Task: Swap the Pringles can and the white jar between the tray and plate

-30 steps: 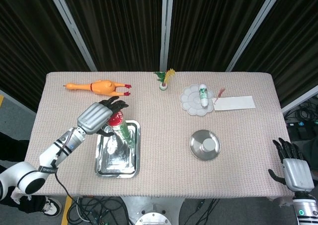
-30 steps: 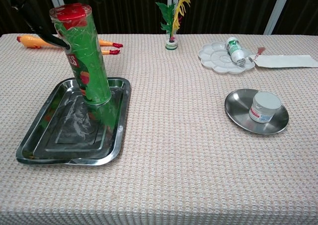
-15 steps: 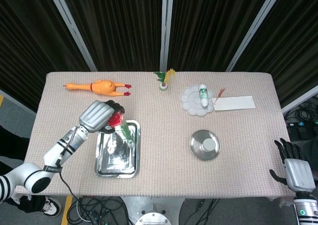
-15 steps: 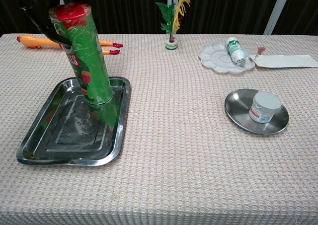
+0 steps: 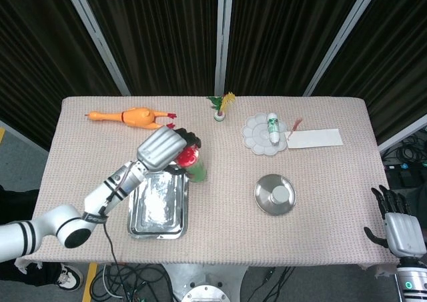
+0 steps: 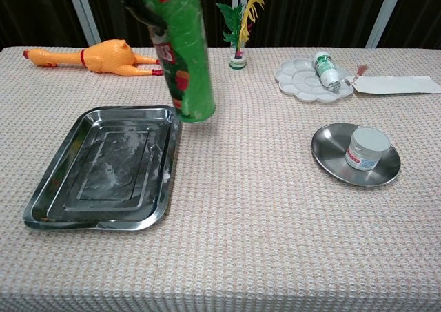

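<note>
While left hand fingers wrap the Pringles can — lifted beside the tray — right hand fingers spread, empty

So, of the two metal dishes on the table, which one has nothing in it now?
The rectangular steel tray on the left is bare. The round plate still holds the white jar, while the left hand holds the Pringles can above the tray's edge.

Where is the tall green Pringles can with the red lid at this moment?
The left hand holds the tall green Pringles can in the air, just past the right edge of the steel tray, left of table centre in both views.
</note>
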Robot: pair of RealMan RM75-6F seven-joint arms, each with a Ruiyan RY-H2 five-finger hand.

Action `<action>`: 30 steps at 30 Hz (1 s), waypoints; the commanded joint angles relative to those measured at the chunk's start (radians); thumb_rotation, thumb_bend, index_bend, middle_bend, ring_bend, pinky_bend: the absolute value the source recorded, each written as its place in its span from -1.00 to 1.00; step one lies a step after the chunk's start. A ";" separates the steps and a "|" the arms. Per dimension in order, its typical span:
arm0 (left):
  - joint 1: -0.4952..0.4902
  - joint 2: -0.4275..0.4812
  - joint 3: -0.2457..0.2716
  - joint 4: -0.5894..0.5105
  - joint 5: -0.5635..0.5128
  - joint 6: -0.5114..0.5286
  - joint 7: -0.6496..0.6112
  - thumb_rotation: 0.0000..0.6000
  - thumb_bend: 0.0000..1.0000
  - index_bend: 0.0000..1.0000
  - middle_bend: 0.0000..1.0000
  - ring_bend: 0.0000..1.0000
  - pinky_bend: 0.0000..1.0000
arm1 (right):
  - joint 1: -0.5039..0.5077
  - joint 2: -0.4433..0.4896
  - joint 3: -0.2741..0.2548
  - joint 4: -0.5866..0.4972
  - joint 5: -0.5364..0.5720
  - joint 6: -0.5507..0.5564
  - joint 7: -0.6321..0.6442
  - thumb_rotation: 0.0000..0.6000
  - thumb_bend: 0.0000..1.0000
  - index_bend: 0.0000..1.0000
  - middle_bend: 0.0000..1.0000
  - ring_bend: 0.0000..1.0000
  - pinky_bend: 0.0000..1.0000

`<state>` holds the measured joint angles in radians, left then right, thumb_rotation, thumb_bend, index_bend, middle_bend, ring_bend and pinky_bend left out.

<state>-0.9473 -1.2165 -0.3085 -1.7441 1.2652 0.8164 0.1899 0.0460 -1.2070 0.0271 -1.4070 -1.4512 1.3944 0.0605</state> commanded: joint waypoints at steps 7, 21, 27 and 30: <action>-0.168 -0.189 -0.026 0.184 -0.074 -0.091 0.042 1.00 -0.67 -0.10 -0.12 -0.23 0.33 | -0.002 -0.006 0.000 0.021 0.003 -0.004 0.023 1.00 -0.64 -1.00 -1.00 -1.00 -1.00; -0.187 -0.232 0.035 0.248 -0.065 -0.086 0.036 1.00 -0.69 -0.50 -0.33 -0.42 0.23 | 0.000 -0.014 -0.002 0.043 -0.001 -0.013 0.046 1.00 -0.64 -1.00 -1.00 -1.00 -1.00; -0.181 -0.212 0.035 0.226 -0.042 -0.050 0.031 1.00 -0.73 -0.75 -0.64 -0.70 0.02 | 0.001 -0.014 -0.003 0.040 -0.004 -0.013 0.044 1.00 -0.64 -1.00 -1.00 -1.00 -1.00; -0.175 -0.196 0.034 0.214 -0.052 -0.039 0.035 1.00 -0.73 -0.77 -0.72 -0.77 -0.02 | 0.002 -0.014 -0.004 0.038 -0.007 -0.014 0.042 1.00 -0.64 -1.00 -1.00 -1.00 -1.00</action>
<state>-1.1243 -1.4156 -0.2744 -1.5270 1.2162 0.7748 0.2235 0.0480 -1.2208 0.0228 -1.3688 -1.4578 1.3802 0.1029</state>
